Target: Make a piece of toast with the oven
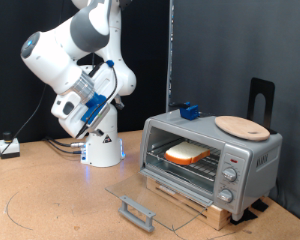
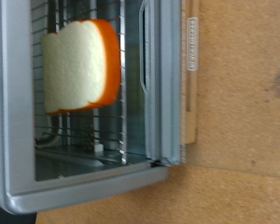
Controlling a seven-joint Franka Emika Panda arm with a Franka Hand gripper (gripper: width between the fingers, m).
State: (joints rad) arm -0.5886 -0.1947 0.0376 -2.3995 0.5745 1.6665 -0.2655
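The silver-grey toaster oven (image 1: 248, 158) stands at the exterior view's right on a wooden slatted base (image 1: 212, 208). Its glass door (image 1: 140, 192) is dropped open and lies flat. The piece of toast (image 1: 187, 153) lies on the wire rack inside. My gripper (image 1: 93, 103) is raised at the exterior view's left, well away from the oven, with nothing seen in it. The wrist view shows the open oven (image 2: 14, 121) with the toast (image 2: 79, 65) on the rack (image 2: 117, 121). No fingers show there.
A round light wooden board (image 1: 241, 126) and a small blue object (image 1: 187, 110) lie on the oven's top. Knobs (image 1: 228, 178) are on its right panel. A black stand (image 1: 261, 100) rises behind it. Cables and a box (image 1: 7, 148) lie at the left edge.
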